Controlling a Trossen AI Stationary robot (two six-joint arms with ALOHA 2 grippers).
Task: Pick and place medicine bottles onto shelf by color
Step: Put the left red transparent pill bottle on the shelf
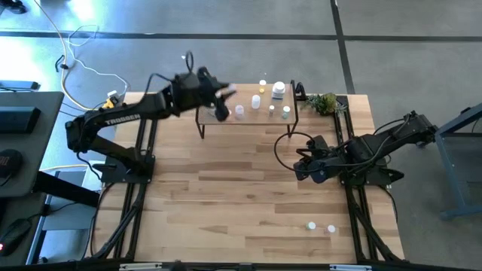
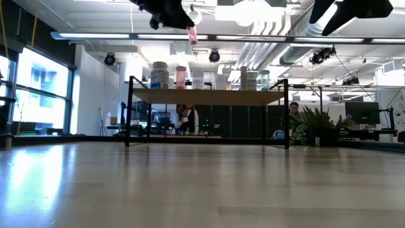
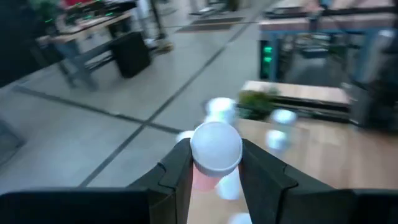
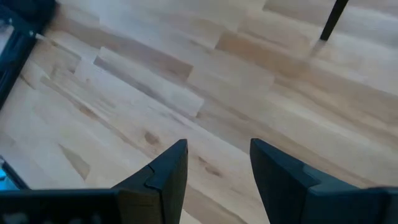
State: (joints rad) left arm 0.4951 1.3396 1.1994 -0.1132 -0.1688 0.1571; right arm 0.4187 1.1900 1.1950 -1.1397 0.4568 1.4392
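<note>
My left gripper (image 1: 224, 95) is high over the left part of the shelf (image 1: 248, 119), shut on a small white and pink bottle (image 2: 192, 35). The shelf is a light-wood board on black legs at the table's far edge, and several small bottles (image 1: 256, 102) stand on it. In the low view they show in a row on the board (image 2: 209, 96). Two more bottles (image 1: 311, 225) (image 1: 330, 228) stand on the table at the near right. My right gripper (image 1: 303, 167) is open and empty above bare table right of centre; it also shows in the right wrist view (image 4: 217, 165). My left gripper pinches the bottle between its two fingers (image 3: 177, 168) on opposite sides of its body. The bottle's white round end (image 3: 216, 146) faces the wrist camera, and its pink part (image 2: 192, 37) sticks out below the fingers. The bottle is lifted clear, well above the shelf.
A green plant sprig (image 1: 324, 102) lies at the shelf's right end. Bare wood tabletop (image 1: 226, 196) spreads between the shelf and the near edge. People show in the room beyond the table (image 2: 187, 119).
</note>
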